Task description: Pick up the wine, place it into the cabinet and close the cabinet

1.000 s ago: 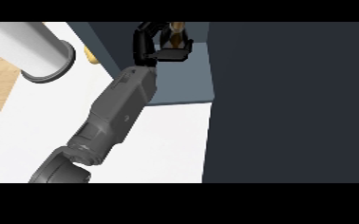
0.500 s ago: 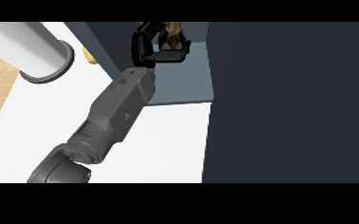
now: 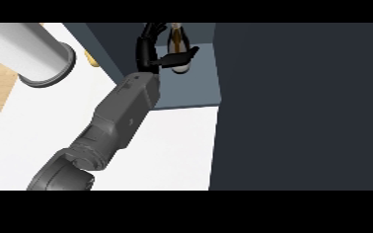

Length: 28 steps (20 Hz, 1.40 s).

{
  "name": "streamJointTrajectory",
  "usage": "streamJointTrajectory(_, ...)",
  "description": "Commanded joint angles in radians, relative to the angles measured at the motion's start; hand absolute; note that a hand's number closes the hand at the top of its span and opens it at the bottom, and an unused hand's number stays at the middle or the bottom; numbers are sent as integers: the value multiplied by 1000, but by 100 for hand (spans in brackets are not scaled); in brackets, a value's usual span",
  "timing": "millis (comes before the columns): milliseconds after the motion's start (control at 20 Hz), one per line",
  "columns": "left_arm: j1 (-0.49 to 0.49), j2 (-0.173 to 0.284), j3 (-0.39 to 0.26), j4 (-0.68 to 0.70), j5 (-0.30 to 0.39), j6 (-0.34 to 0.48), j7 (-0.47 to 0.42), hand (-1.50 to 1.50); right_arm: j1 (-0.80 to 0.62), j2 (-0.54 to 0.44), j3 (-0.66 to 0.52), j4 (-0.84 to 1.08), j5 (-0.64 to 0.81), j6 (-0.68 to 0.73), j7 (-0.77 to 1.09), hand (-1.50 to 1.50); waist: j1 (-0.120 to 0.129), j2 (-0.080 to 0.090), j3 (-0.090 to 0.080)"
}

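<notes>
We look steeply down at a white table (image 3: 167, 143). In the upper middle of the frame sits an open cabinet (image 3: 197, 86) with a blue-grey floor and dark walls. A broad dark panel, most likely the cabinet door (image 3: 291, 108) swung open, fills the whole right side.

One grey forearm (image 3: 120, 116) rises from the lower left of the frame up to the cabinet mouth. We take it for our left hand (image 3: 157, 54), since it enters on the left, though no other hand shows to compare. Its black fingers are uncurling from the wine (image 3: 178, 54), a dark bottle with an amber middle and a pale lower end, and the thumb crosses the bottle's front. The bottle stands inside the cabinet, near the back of the shelf; we cannot tell whether its base touches the shelf floor.

At the upper left lies a large white cylinder (image 3: 36, 54), well apart from the cabinet. We cannot make out what it is.

We judge the step in hand to be setting the wine down inside. To do it well, we should keep the bottle upright and finish uncurling the fingers. We should draw the hand straight back out toward the lower left, clear of the bottle and cabinet wall, before swinging the door shut.
</notes>
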Motion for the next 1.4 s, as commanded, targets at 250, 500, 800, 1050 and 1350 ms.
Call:
streamJointTrajectory(250, 23, -1, -11, 43, -36, 79, -34, -150, -20, -26, -48, -32, -94, 20, 17, -150, -15, 11, -2)
streamJointTrajectory(500, 54, 9, -27, 46, -60, 78, -52, -150, -15, 0, -1, -39, -43, -6, 36, -150, -4, 7, -3)
streamJointTrajectory(800, 72, 19, 13, 20, -32, 51, -83, -150, -42, 14, 18, -23, -10, -20, 36, -150, 0, 7, -4)
streamJointTrajectory(1050, 72, -2, 8, 22, -46, 45, -93, -150, -16, 18, 21, 2, -10, -11, -7, -150, 3, 6, -3)
streamJointTrajectory(1350, 74, -3, -3, 14, -63, -51, -103, -150, 8, 5, 34, -44, -6, -13, 25, -150, 1, 3, -3)
